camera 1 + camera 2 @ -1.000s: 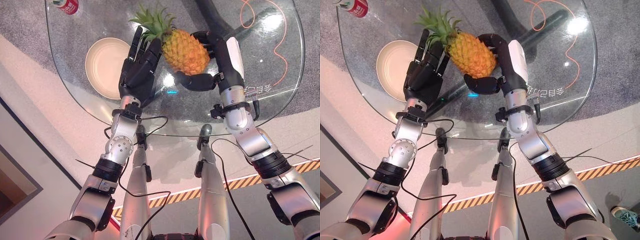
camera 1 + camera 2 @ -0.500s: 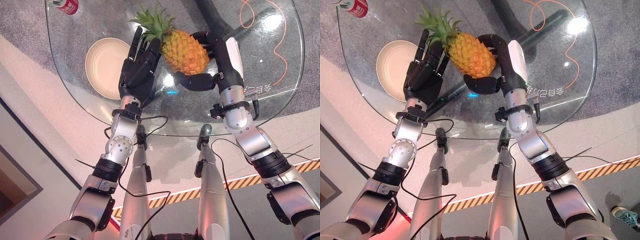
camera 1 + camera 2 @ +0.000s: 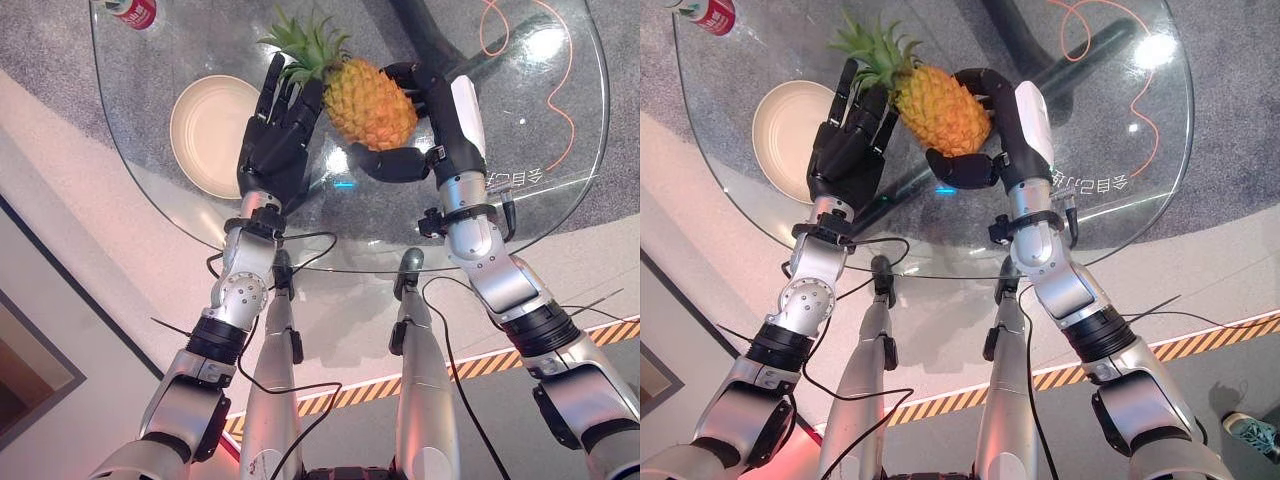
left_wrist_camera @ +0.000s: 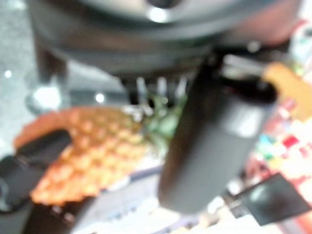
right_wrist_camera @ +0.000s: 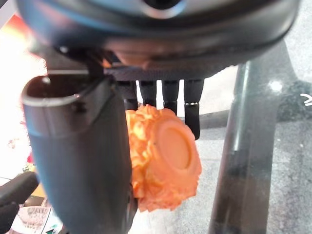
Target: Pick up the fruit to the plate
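Note:
An orange pineapple (image 3: 368, 100) with a green leafy crown (image 3: 305, 42) hangs above the round glass table (image 3: 560, 190). My right hand (image 3: 440, 110) is shut on it, fingers over its far side and thumb under its near side; the right wrist view shows the fruit's base (image 5: 168, 161) against the fingers. My left hand (image 3: 278, 130) stands open with straight fingers beside the crown, touching the leaves. The cream plate (image 3: 205, 130) lies on the glass just left of my left hand, with nothing on it.
A red drink can (image 3: 132, 11) stands at the table's far left edge. An orange cable (image 3: 560, 100) loops on the glass at the far right. A dark table base shows through the glass behind the pineapple.

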`<state>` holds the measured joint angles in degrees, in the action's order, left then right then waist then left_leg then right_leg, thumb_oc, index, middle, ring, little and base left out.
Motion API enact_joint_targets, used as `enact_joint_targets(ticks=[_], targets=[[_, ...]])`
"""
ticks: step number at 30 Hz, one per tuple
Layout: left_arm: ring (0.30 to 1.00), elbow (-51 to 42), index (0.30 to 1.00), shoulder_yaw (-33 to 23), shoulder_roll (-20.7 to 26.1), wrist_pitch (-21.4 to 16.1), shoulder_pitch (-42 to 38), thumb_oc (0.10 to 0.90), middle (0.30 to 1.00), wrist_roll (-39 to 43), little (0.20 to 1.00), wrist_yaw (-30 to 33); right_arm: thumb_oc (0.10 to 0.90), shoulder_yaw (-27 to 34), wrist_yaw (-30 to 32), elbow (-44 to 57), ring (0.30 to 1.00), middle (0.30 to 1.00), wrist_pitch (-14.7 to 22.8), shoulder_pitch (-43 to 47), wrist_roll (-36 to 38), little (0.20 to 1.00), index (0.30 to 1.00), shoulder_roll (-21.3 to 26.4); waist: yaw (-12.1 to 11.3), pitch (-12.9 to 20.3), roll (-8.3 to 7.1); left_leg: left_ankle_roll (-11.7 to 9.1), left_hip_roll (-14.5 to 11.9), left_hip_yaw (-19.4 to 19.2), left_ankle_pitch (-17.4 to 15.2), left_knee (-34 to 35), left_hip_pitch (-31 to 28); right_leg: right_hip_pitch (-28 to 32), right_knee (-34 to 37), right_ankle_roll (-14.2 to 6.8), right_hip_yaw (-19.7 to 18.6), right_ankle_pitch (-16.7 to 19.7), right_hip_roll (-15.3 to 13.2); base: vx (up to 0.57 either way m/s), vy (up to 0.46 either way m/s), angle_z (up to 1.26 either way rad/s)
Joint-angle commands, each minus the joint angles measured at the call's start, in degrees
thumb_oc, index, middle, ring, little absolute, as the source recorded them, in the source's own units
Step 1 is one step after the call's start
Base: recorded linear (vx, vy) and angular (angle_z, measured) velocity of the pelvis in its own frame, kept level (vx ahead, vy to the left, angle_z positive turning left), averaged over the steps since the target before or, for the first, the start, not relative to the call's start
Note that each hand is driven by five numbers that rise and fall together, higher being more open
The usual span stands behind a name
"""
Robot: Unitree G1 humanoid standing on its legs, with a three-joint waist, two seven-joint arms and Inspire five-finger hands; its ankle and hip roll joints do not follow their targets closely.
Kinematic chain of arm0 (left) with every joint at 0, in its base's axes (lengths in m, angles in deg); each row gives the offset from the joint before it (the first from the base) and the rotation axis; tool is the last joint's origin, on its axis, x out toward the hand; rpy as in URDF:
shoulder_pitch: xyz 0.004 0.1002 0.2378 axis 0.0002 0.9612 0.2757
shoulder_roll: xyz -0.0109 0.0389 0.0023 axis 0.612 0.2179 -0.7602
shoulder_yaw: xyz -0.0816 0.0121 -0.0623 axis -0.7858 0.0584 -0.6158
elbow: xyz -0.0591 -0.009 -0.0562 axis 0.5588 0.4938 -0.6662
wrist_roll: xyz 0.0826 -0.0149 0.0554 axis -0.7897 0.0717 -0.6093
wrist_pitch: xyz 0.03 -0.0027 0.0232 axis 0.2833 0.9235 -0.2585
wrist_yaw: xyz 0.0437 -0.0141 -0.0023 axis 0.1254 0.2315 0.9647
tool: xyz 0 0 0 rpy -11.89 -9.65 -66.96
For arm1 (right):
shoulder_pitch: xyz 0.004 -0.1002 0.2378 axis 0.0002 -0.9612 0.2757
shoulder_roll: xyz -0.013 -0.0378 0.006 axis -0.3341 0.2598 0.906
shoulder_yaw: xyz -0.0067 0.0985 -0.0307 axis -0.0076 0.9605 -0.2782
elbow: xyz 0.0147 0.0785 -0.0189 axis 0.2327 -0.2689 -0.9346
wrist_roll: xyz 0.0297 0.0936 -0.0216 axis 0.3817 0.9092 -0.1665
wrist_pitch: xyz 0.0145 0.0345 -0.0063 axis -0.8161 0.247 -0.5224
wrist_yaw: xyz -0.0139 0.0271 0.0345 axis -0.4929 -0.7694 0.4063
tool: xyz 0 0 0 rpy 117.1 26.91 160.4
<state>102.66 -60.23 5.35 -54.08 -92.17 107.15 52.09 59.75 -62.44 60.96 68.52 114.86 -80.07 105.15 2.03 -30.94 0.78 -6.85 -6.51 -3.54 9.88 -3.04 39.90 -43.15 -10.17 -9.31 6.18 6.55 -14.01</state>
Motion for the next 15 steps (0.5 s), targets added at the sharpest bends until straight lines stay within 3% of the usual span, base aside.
enact_joint_targets(ticks=[1, 15], targets=[[0.900, -7.12, 0.900, 1.79, -0.71, -2.57, -6.63, 0.800, 0.900, -4.90, 0.900, -0.93, 0.100, -2.02, -0.58, 13.94, 0.300, 0.300, 9.02, 6.59, -3.11, 0.200, 0.300, -1.26, 0.24, 1.15, -0.92, 0.45, 1.37, -0.56, -2.36, -2.24, 1.10, 0.89, 2.91, -0.54, 1.55, 2.49, 1.41, 0.00, 0.000, 0.00], [0.900, -7.36, 0.900, 0.98, -1.06, -3.79, -6.40, 0.800, 0.900, -7.04, 0.900, 3.80, 0.100, -2.10, -1.36, 15.00, 0.300, 0.300, 9.94, 7.31, -2.45, 0.200, 0.300, -1.20, -0.02, 1.15, -0.95, 0.36, 1.28, -0.54, -2.28, -2.34, 1.41, 0.76, 2.94, -0.58, 1.82, 2.49, 1.27, 0.00, 0.000, 0.00]])
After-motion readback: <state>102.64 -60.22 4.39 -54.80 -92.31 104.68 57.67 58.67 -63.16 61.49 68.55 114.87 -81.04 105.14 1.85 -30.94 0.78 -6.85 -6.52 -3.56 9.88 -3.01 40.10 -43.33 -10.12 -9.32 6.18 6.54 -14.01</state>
